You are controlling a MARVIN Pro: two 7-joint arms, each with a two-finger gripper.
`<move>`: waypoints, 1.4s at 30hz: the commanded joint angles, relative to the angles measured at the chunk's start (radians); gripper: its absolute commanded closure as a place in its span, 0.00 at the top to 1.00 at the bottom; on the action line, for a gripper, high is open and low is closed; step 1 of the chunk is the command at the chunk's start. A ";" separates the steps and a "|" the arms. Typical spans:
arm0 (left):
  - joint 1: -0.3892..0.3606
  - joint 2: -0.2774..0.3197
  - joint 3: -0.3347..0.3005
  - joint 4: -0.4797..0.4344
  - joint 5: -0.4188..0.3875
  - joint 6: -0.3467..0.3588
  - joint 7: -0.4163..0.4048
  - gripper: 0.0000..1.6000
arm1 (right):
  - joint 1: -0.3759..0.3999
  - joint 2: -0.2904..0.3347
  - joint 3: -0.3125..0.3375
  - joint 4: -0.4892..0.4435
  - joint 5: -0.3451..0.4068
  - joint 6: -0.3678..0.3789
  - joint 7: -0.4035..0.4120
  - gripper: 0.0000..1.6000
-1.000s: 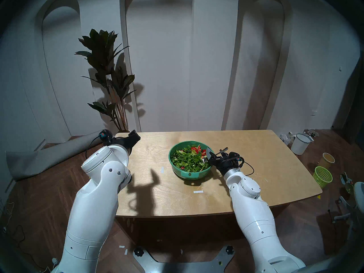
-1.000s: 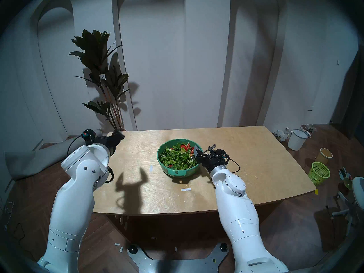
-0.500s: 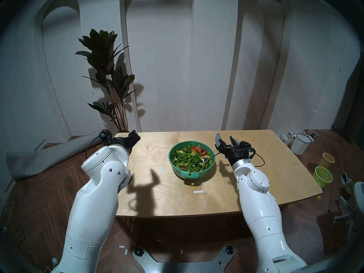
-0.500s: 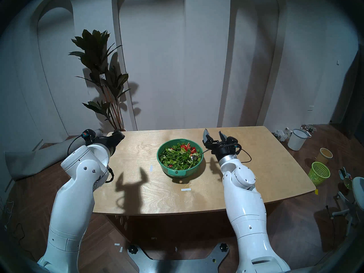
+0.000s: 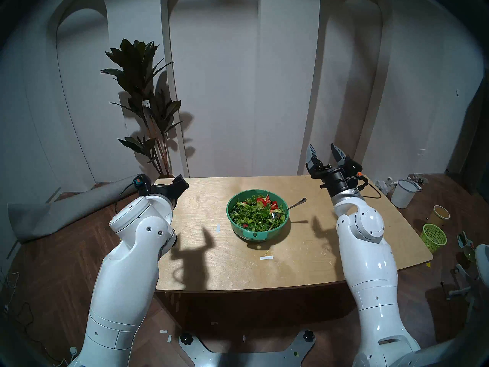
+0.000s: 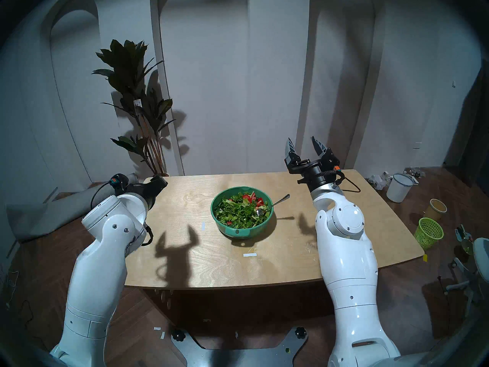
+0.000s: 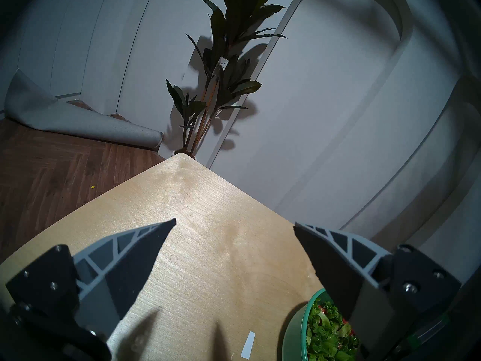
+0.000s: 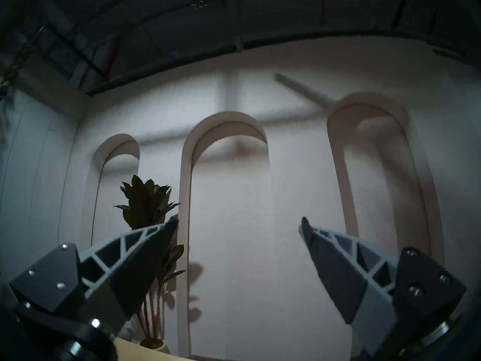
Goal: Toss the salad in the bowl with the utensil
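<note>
A teal-green bowl [image 5: 239, 229] [image 6: 225, 227] [image 7: 295, 331] stands mid-table, filled with chopped green salad [image 5: 255, 214] [image 6: 239, 211] [image 7: 326, 334] flecked with red. A metal spoon [image 5: 292, 206] [image 6: 276, 202] lies with its round end in the salad and its handle over the right rim, free of both grippers. My right gripper [image 5: 322, 149] [image 6: 301, 142] [image 8: 238, 222] is open and empty, raised high over the table's far right and pointing up at the wall. Over the far left corner my left gripper [image 5: 182, 182] [image 6: 161, 181] [image 7: 234, 223] hangs open and empty.
The wooden table [image 5: 304, 263] carries two white tape strips [image 5: 266, 258]. A potted plant [image 5: 148, 99] stands behind the far left corner, beside a rolled grey mat [image 5: 66, 213]. On the floor at right sit a white bucket [image 5: 403, 194], a tan cup [image 5: 439, 215] and a lime mesh basket [image 5: 434, 236].
My right gripper let go of the spoon's handle at the bowl's right rim, then rose and drew back to the far right. The spoon stays in the bowl. The left arm has not moved.
</note>
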 commanded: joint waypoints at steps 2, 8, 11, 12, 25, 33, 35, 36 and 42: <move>-0.011 -0.002 0.002 -0.017 0.000 -0.002 -0.003 1.00 | -0.114 0.028 0.047 -0.123 -0.100 -0.028 -0.051 1.00; -0.011 -0.002 0.002 -0.017 0.000 -0.003 -0.003 1.00 | -0.194 -0.012 0.108 -0.197 -0.178 0.025 -0.110 1.00; -0.011 -0.002 0.002 -0.017 0.000 -0.003 -0.003 1.00 | -0.231 -0.048 0.137 -0.217 -0.195 0.056 -0.130 1.00; -0.011 -0.002 0.002 -0.018 0.000 -0.003 -0.003 1.00 | -0.238 -0.057 0.144 -0.217 -0.197 0.061 -0.132 1.00; -0.011 -0.002 0.002 -0.019 -0.001 -0.003 -0.003 1.00 | -0.416 -0.170 0.212 -0.263 -0.278 0.112 -0.197 1.00; -0.011 -0.002 0.002 -0.021 -0.001 -0.003 -0.002 1.00 | -0.516 -0.213 0.199 -0.360 -0.311 0.122 -0.235 1.00; -0.012 0.009 0.010 -0.021 0.017 -0.005 -0.002 1.00 | -0.524 -0.218 0.195 -0.375 -0.318 0.134 -0.239 1.00; -0.011 0.020 0.012 -0.018 0.023 -0.008 -0.018 1.00 | -0.526 -0.219 0.194 -0.378 -0.319 0.137 -0.240 1.00; 0.014 0.081 0.028 0.000 0.073 -0.056 -0.117 1.00 | -0.526 -0.214 0.187 -0.384 -0.313 0.145 -0.236 1.00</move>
